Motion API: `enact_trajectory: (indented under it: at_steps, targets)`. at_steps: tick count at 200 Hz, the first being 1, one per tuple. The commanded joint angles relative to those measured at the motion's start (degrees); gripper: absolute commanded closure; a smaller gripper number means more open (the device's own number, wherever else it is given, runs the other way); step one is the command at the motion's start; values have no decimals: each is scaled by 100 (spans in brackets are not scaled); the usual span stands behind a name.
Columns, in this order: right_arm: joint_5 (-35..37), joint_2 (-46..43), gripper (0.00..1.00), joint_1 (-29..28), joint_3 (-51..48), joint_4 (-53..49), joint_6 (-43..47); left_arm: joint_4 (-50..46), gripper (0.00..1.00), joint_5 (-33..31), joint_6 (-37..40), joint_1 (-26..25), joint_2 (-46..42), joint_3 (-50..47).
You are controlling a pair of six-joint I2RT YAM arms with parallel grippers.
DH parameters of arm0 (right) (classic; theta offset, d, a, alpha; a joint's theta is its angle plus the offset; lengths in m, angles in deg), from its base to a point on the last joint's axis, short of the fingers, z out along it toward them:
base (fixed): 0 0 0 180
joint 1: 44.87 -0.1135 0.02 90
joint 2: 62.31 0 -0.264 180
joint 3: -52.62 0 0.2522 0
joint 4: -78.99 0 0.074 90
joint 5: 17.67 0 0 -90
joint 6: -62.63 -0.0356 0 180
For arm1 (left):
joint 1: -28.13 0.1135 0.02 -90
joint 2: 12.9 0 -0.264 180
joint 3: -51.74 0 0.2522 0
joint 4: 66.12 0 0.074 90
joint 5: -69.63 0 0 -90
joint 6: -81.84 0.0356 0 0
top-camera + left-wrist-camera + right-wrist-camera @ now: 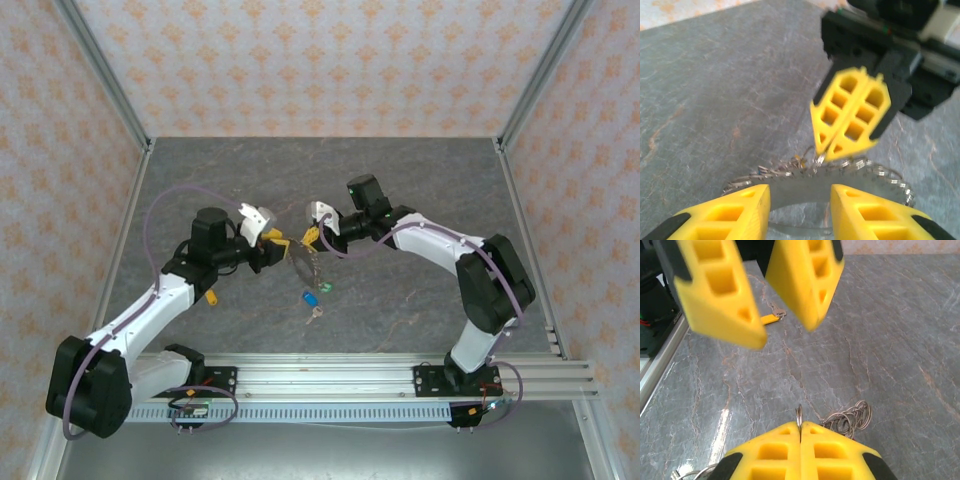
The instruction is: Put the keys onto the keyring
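Pinching keyring [801,184] rim, right tool [826,151] fully closed. Left tool [783,332] part-open, fingers [752,205] either side of keyring's near edge, contact unclear. Keyring's long axis runs crosswise between tools.

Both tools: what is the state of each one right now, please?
Left tool: open.
Right tool: closed, pinching the rim of the keyring.

High rear overview; close opposed wrist views, on right claw [826,154] and left claw [784,330]
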Motion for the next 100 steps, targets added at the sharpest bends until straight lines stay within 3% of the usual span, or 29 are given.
enact_trajectory:
  at_steps: [1, 100]
  targets:
    - [-477, -23, 100, 57, 361, -232, 484, -651, 65, 140, 998, -160, 194, 315]
    - [-811, 512, 100, 111, 967, -1036, 1170, 1129, 68, -136, 861, -219, 823, -30]
